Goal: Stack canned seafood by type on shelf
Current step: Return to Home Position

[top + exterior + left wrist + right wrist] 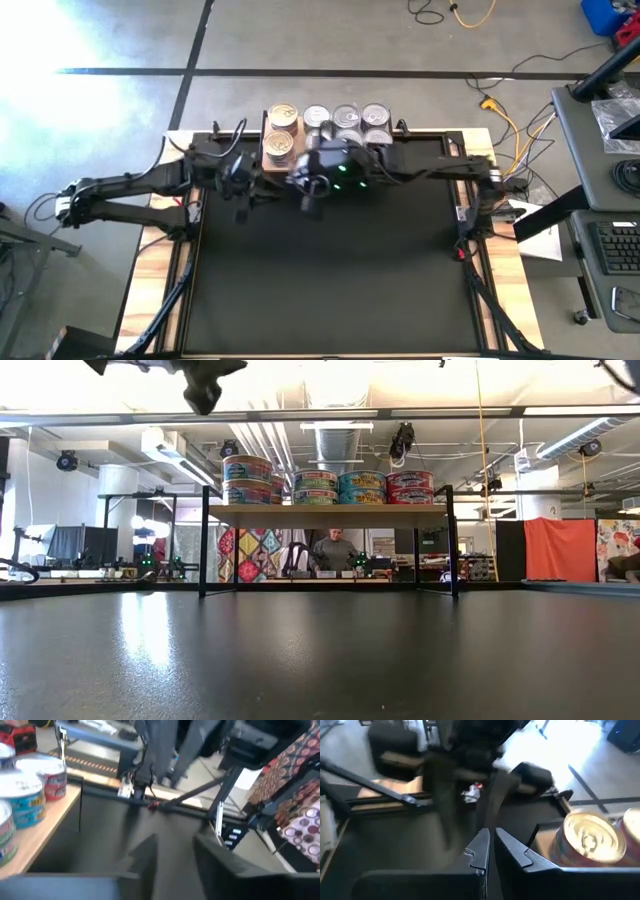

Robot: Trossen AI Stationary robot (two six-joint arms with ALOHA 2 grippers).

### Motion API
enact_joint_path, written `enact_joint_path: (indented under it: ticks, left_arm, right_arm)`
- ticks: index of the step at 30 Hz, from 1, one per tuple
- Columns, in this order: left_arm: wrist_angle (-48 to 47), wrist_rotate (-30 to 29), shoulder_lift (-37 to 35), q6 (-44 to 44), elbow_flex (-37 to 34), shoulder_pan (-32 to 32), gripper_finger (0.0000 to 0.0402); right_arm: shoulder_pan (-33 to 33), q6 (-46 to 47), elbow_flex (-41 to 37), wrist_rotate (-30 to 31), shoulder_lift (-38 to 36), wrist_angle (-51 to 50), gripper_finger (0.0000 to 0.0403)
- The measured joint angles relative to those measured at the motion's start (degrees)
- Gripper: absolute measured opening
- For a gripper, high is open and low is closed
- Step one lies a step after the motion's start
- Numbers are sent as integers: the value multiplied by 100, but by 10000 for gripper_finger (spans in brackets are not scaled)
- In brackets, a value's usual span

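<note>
The left gripper [172,857] hangs over the black table [330,290], just off the shelf's [268,160] near left corner; in the left wrist view its two dark fingers [145,855] stand a little apart with bare tabletop between them, holding nothing. The right gripper [492,851] sits close by, at about 3 o'clock from the left one in the high view, in front of the shelf's middle; its fingertips are pressed almost together and carry nothing.

From the grippers, the shelf lies at 12 o'clock, along the table's far edge. All the cans [345,124] in view stand on it, none on the tabletop. In the high view two gold-lidded cans [282,117] fill the shelf's left end, one behind the other, and silver-lidded ones run off toward 3 o'clock. The low view shows them stacked two high in four columns: blue-labelled at the left, then green and red, then teal, then red at the right. Beyond the table a person [335,550] sits at a desk.
</note>
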Motion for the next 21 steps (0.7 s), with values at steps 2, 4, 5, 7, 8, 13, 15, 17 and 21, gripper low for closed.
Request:
enact_joint_path:
  ticks: [2, 4, 5, 7, 8, 13, 15, 17, 21]
  left_arm:
    - [261, -11, 98, -42, -2, -22, 61]
    - [189, -19, 177, -16, 114, -18, 18]
    - [127, -19, 227, 51, 194, -13, 11]
    - [-48, -31, 332, 309, 335, 10, 19]
    - [-85, -40, 395, 551, 386, 10, 27]
    - [-264, -215, 788, 1808, 659, 10, 54]
    - [-352, -218, 947, 1716, 754, 8, 58]
    - [-341, -218, 1140, 1383, 849, 8, 60]
    - [-58, -154, 1603, 816, 942, -8, 61]
  right_arm:
    - [116, 189, -705, 36, -448, 318, 17]
    - [209, 352, -1460, 43, -929, 741, 17]
    - [243, 437, -1871, 42, -1186, 946, 17]
    - [291, 600, -2627, 39, -1697, 1382, 17]
    - [315, 713, -3019, 35, -1939, 1567, 17]
    - [324, 1433, -4411, 26, -3097, 1366, 17]
    - [324, 1864, -4753, 29, -3523, 788, 17]
    - [324, 1940, -5034, 32, -3897, 187, 17]
    - [313, 1770, -5570, 31, -4481, -639, 17]
